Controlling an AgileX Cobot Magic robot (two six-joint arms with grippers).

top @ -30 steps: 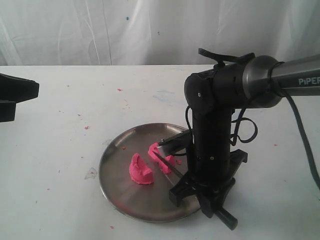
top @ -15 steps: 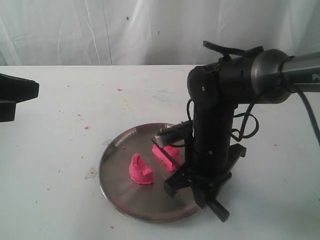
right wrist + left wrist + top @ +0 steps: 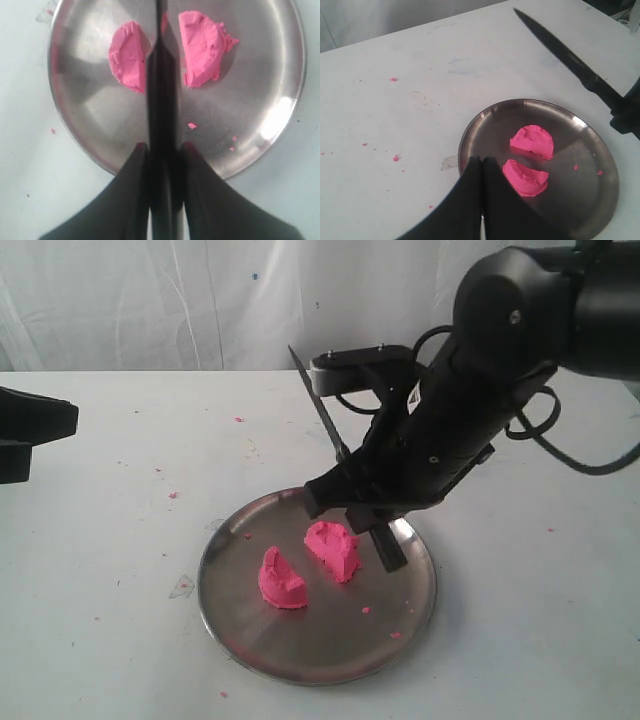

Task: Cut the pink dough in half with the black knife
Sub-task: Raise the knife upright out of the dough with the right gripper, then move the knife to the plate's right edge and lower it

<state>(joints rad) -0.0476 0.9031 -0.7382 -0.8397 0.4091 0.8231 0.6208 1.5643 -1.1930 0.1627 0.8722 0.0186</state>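
Status: pink dough is cut and lies as two halves on the steel plate (image 3: 300,642). One half (image 3: 281,581) is nearer the plate's left rim, the other (image 3: 333,549) is about mid-plate. There is a clear gap between them and they are not touching.

The plate sits on the white tabletop (image 3: 120,540), close to its front edge. A few pink crumbs (image 3: 366,610) lie on the plate, and more are scattered over the tabletop.

Right gripper (image 3: 162,148): jaws clamped on the black knife (image 3: 320,405) at the handle. The knife hangs above the plate, clear of the dough. The blade tilts upward with its tip toward the tabletop's far edge. In the right wrist view the blade lines up over the gap between the halves.

Left gripper (image 3: 481,161): jaws pressed together with nothing between them. It hovers off the plate's left rim and touches neither plate nor dough.
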